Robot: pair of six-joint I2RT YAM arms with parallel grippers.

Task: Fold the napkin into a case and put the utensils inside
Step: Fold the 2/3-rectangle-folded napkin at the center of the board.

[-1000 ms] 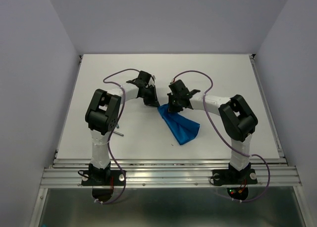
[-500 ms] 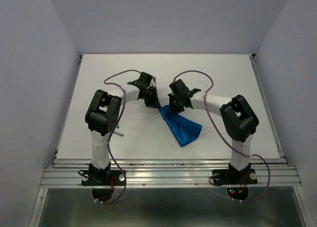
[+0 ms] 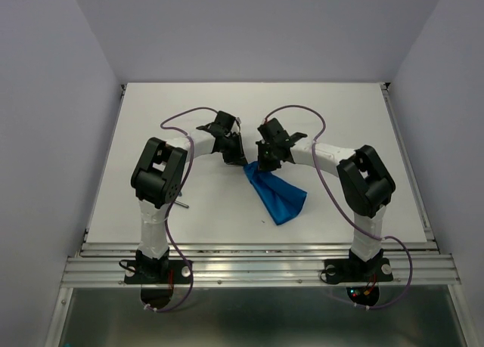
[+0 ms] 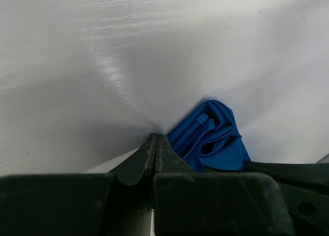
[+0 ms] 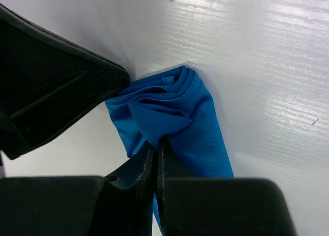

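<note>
White table (image 3: 340, 113) between pale lilac walls (image 3: 45, 97): one blue napkin (image 3: 280, 197), two arms.
The napkin lies bunched mid-table; the right gripper (image 3: 262, 166) pinches its far end, the left gripper (image 3: 237, 160) is closed tight just beside it.

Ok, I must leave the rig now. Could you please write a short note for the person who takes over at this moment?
Left hand: shut, with its tip at the far end of the napkin. I cannot tell whether it pinches any cloth.
Right hand: shut on the napkin's far end.
Napkin: bunched in a loose strip on the table, not a case yet.
Utensils: a grey metal tip shows, beside the left arm. Just a bit of the other one is in view.
Done: nothing finished.
Left: fold the case, then put both utensils inside.
</note>
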